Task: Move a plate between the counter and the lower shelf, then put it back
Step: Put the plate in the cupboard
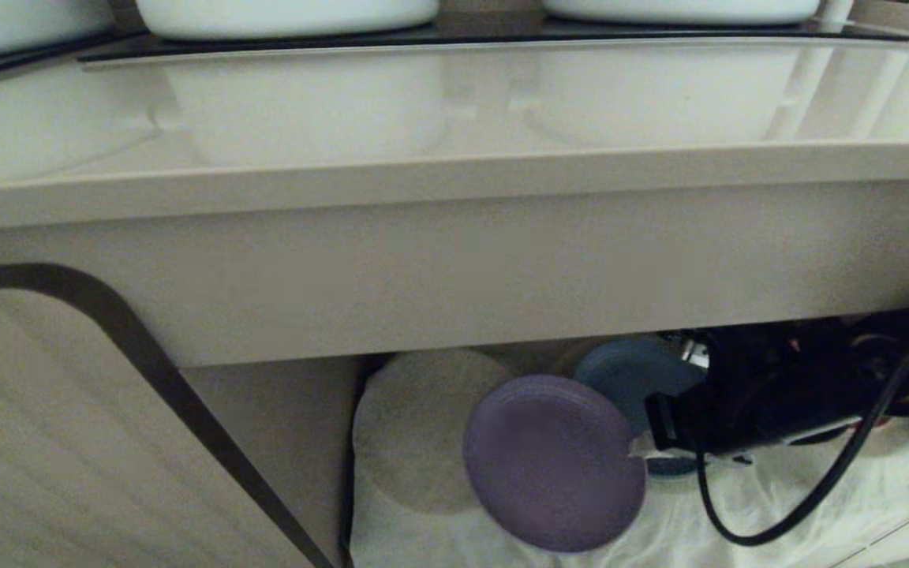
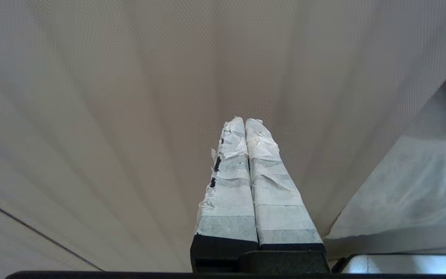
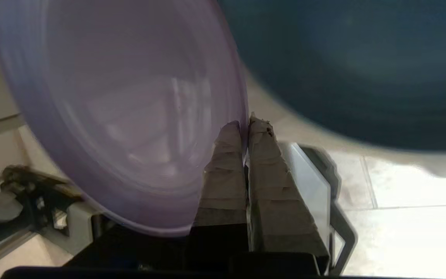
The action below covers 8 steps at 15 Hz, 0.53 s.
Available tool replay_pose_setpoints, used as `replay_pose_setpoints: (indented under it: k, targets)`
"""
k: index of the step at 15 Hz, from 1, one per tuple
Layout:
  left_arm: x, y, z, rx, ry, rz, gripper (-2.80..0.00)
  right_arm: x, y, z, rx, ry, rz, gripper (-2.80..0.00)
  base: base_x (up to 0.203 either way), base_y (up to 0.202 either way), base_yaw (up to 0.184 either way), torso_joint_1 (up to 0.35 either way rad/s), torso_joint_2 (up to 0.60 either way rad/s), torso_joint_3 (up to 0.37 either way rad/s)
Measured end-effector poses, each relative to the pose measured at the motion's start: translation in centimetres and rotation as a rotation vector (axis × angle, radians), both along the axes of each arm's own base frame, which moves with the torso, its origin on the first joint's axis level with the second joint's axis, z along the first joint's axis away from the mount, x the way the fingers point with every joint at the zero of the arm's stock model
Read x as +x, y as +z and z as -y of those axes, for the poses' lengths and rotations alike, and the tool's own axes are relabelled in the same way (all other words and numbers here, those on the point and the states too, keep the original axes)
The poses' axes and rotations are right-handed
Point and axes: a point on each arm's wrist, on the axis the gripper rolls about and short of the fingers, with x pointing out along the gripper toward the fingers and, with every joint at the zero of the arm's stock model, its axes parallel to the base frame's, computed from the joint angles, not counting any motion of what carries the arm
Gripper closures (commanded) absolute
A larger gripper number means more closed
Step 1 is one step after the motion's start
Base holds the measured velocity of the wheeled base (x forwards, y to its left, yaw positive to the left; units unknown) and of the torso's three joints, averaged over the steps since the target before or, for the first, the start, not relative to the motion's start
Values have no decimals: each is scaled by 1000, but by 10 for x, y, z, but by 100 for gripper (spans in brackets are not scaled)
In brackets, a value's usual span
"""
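Observation:
The lilac plate [image 1: 553, 461] hangs tilted in the mouth of the lower shelf [image 1: 786, 505], above its wrinkled white cloth. My right gripper [image 1: 637, 448] reaches in from the right and is shut on the plate's right rim. In the right wrist view the taped fingers [image 3: 227, 162] pinch the edge of the plate [image 3: 122, 97], with the right gripper [image 3: 245, 124] closed tight. The glossy beige counter [image 1: 454, 102] runs above. My left gripper [image 2: 245, 121] is shut on nothing, parked facing a beige panel.
A blue plate [image 1: 628, 379] leans just behind the lilac one, close to my right wrist. A round cloth-covered mound [image 1: 415, 434] sits to the left. White pots [image 1: 289, 16] stand on the black hob [image 1: 486, 35]. A black cable [image 1: 817, 489] loops under the arm.

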Motion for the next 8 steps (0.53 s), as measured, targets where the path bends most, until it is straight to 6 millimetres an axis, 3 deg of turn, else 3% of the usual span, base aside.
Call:
replay_pose_setpoints:
  k: [8]
  targets:
    - [0, 0, 0, 0, 0, 0, 0, 29, -7, -45, 40, 27, 18, 0, 0, 0, 0, 0, 0, 0]
